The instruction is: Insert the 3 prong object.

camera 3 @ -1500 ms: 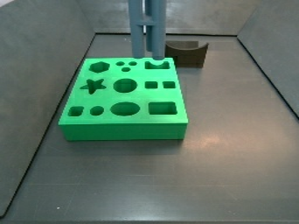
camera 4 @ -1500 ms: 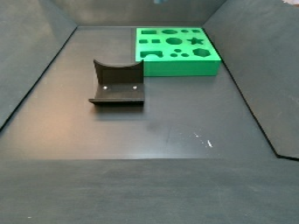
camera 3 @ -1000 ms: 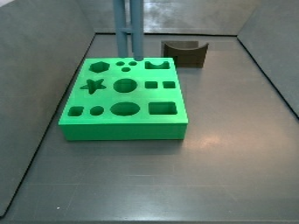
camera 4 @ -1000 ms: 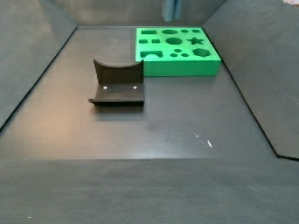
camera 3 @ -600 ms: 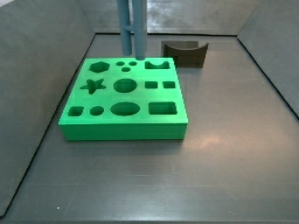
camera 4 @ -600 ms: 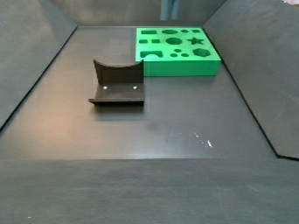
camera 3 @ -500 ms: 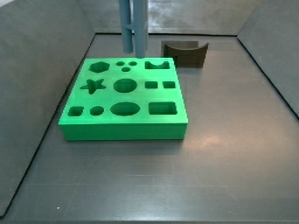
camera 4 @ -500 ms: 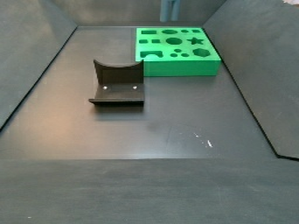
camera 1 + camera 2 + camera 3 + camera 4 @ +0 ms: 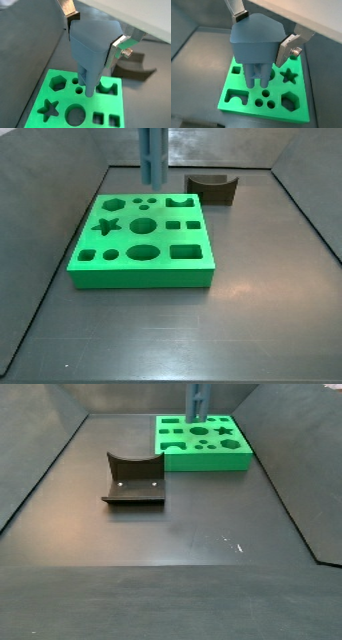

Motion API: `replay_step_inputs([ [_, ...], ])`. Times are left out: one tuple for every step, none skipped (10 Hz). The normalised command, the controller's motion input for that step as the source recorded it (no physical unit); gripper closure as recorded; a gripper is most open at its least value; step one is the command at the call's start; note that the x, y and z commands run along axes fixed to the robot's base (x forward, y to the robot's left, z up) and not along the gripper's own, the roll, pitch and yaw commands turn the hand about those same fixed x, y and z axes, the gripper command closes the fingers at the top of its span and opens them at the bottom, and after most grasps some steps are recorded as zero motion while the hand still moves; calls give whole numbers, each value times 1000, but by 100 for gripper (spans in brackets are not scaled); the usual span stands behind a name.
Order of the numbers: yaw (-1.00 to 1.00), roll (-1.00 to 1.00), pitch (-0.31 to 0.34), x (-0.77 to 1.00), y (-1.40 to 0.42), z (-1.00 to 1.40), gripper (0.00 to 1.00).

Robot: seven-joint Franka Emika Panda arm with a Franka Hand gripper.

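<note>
Green block [image 9: 143, 240]: one shape-sorting block lying flat on the table [image 9: 174, 534]; also seen in a wrist view [image 9: 50, 102].
Recesses in the block: thirteen counted in a side view, in three rows; a star [image 9: 108, 226], a hexagon [image 9: 115, 203], a round hole [image 9: 144, 225], an oval [image 9: 144, 253], square and rectangular holes, a notched slot at one back corner, and a cluster of small round holes [image 9: 146, 202] in the back row.
Contents of the recesses: all look empty in the side view.
3 prong object [image 9: 254, 42]: one blue-grey piece, held above the back row of the green block; in both wrist views [image 9: 92, 45] its narrow lower end hangs over the small round holes, apparently clear of the block.
Tool [image 9: 261, 35]: one, above the green block's back edge; its silver fingers [image 9: 290, 46] are pinching the 3 prong object from two sides.
Side views: only a blue vertical strip [image 9: 151, 160] of the held piece shows at the back of the green block [image 9: 198, 400].
Fixture [image 9: 132, 479]: one dark bracket, standing on the table close to the green block.
</note>
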Motion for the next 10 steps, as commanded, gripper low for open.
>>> replay_step_inputs([
  [-1000, 0, -1, 0, 0, -397, 100],
  [-1000, 0, -14, -86, 11, -397, 100],
  [-597, 0, -4, -260, 420, -403, 100],
  [-11, 93, -20, -134, 466, -260, 100],
  [0, 47, -23, -3, 406, -269, 100],
  [0, 13, -27, 0, 323, -266, 100],
  [311, 0, -70, -6, 9, -317, 100],
  [440, 0, -50, 0, 0, -254, 100],
  [209, -24, -83, -286, -154, -103, 100],
  [283, 0, -56, -163, -83, -89, 100],
])
